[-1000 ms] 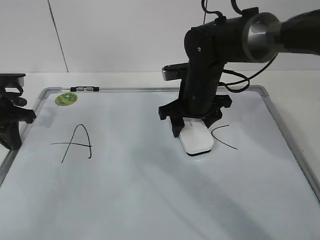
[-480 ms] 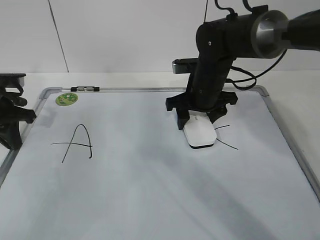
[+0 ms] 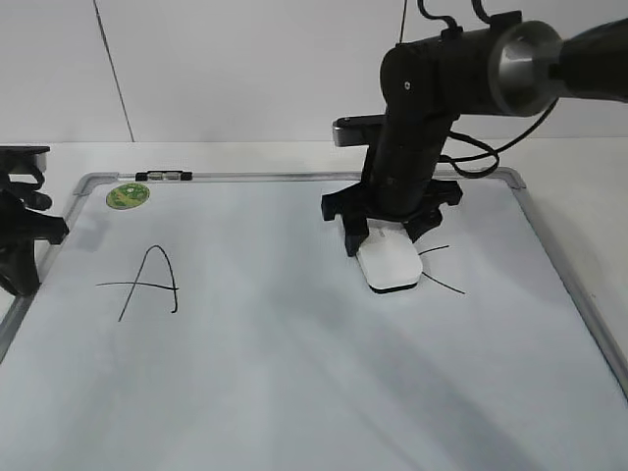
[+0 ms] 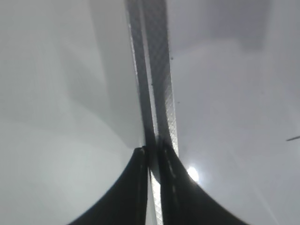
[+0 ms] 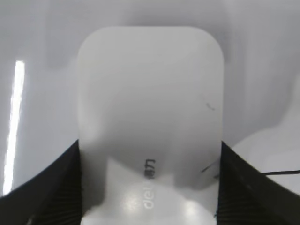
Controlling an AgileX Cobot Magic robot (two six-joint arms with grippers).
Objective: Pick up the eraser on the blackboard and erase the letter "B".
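The white eraser (image 3: 391,265) lies flat on the blackboard (image 3: 294,373), a white board with a grey frame. My right gripper (image 3: 387,238) is shut on it from above. In the right wrist view the eraser (image 5: 150,108) fills the space between the two black fingers (image 5: 150,187), grey lettering on top. No letter "B" shows in any view. The black "A" (image 3: 149,283) is at the left. The ends of the "C" (image 3: 446,287) show just right of the eraser, which touches or covers its curve. My left gripper (image 3: 22,250) rests at the board's left edge.
A round green sticker (image 3: 130,194) and a small black-and-silver marker (image 3: 165,176) sit at the board's far left corner. In the left wrist view the left gripper's nearly touching fingers (image 4: 152,154) hang over the board's grey frame (image 4: 157,70). A white wall stands behind.
My right gripper slid the eraser a little right and away, onto the left part of the "C", then barely moved. The left arm stayed still.
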